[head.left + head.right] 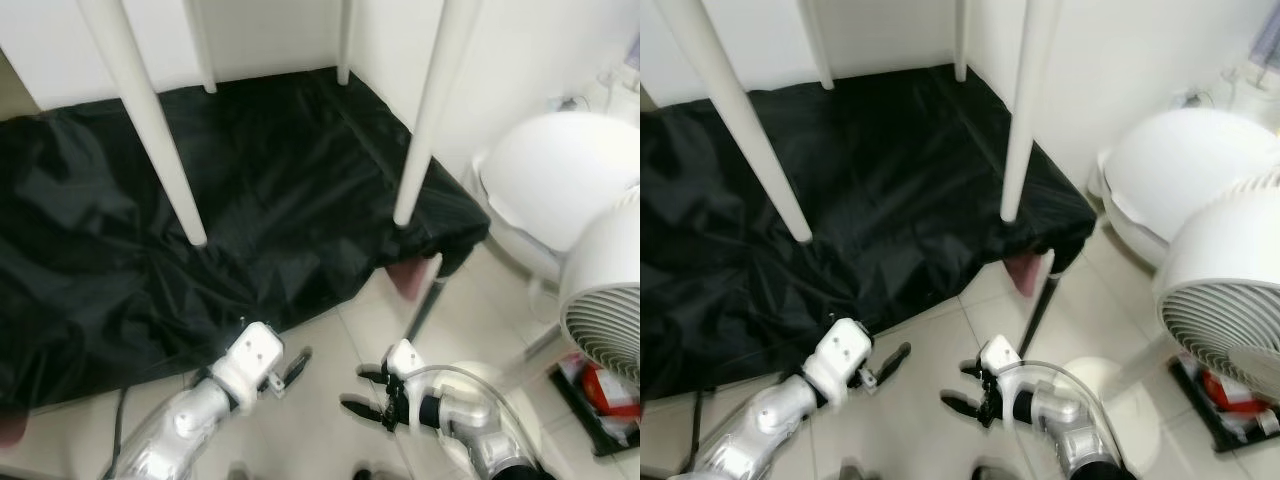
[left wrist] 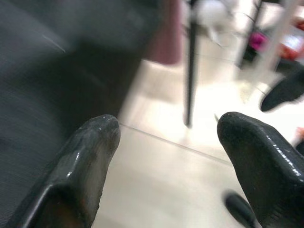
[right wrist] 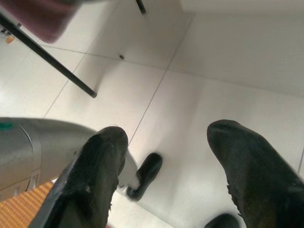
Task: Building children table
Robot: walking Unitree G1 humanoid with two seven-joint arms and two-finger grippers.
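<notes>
I looked down at a pale tiled floor [image 1: 320, 400] with a black sheet [image 1: 250, 200] spread over a low, wide surface ahead of me. On that sheet stood the children's table, seen from below its top: four white legs [image 1: 150, 120] ran steeply upward out of the picture, their long axes close to upright. The near left leg's foot rested on the sheet left of the middle. The near right leg [image 1: 425, 120] had its foot close to the sheet's front right corner. The two far legs [image 1: 343, 40] stood by the white wall behind.

My left pincer [image 1: 295, 365] was low over the tiles just in front of the sheet's front edge, pointing toward my right. Its two black fingers [image 2: 90, 156] were spread apart with nothing between them. My right pincer [image 1: 362, 392] was near it over the same tiles, pointing back toward my left, so the two faced each other without touching. Its fingers [image 3: 102, 161] were also parted and empty.

A thin dark rod [image 1: 425, 300] slanted down to the floor below the sheet's right corner, beside a small dark red patch [image 1: 405, 275]. To my right stood a white fan [image 1: 600, 290] with a slatted grille, and behind it a rounded white object [image 1: 550, 170] against the wall.
</notes>
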